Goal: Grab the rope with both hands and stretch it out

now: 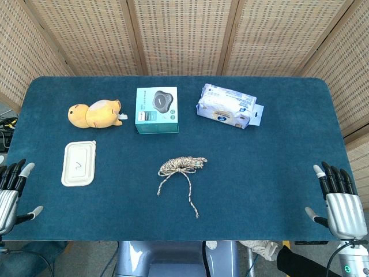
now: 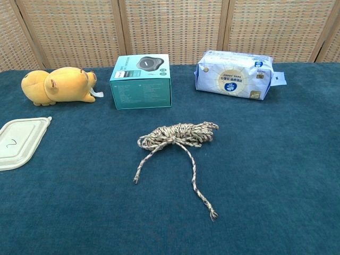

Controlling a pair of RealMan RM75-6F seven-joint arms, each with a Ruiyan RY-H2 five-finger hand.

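We see the rope [image 1: 182,166] lying near the middle of the blue counter [image 1: 277,173], untouched and apart from everything else. It is a thin twisted cord, speckled beige and brown, bunched into a loose flat coil of several loops. Two free ends trail toward the near edge: a short one to the left, a longer one running right and ending in what looks like a frayed tip, though the detail is small.
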